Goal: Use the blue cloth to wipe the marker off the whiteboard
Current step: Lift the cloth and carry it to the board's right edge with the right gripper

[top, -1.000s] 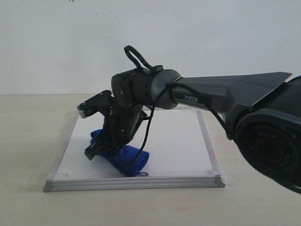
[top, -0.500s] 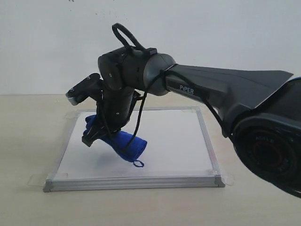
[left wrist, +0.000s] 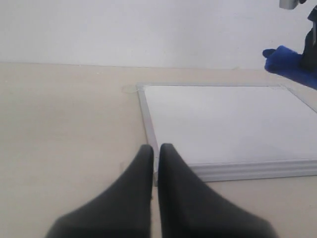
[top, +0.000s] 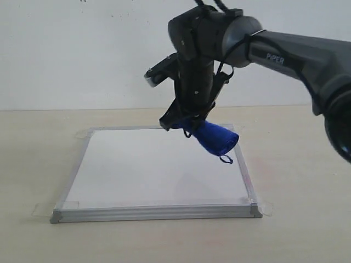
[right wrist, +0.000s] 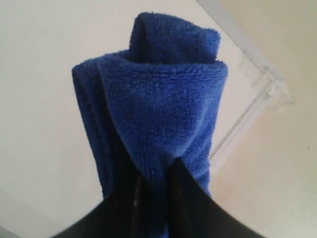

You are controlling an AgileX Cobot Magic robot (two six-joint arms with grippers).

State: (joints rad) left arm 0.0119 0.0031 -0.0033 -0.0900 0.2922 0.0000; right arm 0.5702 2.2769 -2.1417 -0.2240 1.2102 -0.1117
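The whiteboard (top: 159,164) lies flat on the table, and no marker shows on its white face in any view. My right gripper (top: 184,123) hangs above the board's far right part, shut on the blue cloth (top: 214,138). The cloth droops from the jaws, clear of the board, with its small loop dangling. In the right wrist view the cloth (right wrist: 158,99) bunches out from between the fingers of the gripper (right wrist: 156,168), over the board (right wrist: 39,99). My left gripper (left wrist: 155,147) is shut and empty, held well above the table and pointing nearly level toward the whiteboard (left wrist: 223,119). The cloth (left wrist: 290,62) shows far off.
Beige table (top: 33,164) surrounds the board, with a white wall behind it. Clear tape tabs (top: 267,208) stick out at the board's corners, and one (right wrist: 270,84) shows in the right wrist view. The right arm's dark body fills the upper right of the exterior view.
My right arm has lifted the cloth off the board's near left part and carried it up and to the right, toward the far right side. The grip stayed shut.
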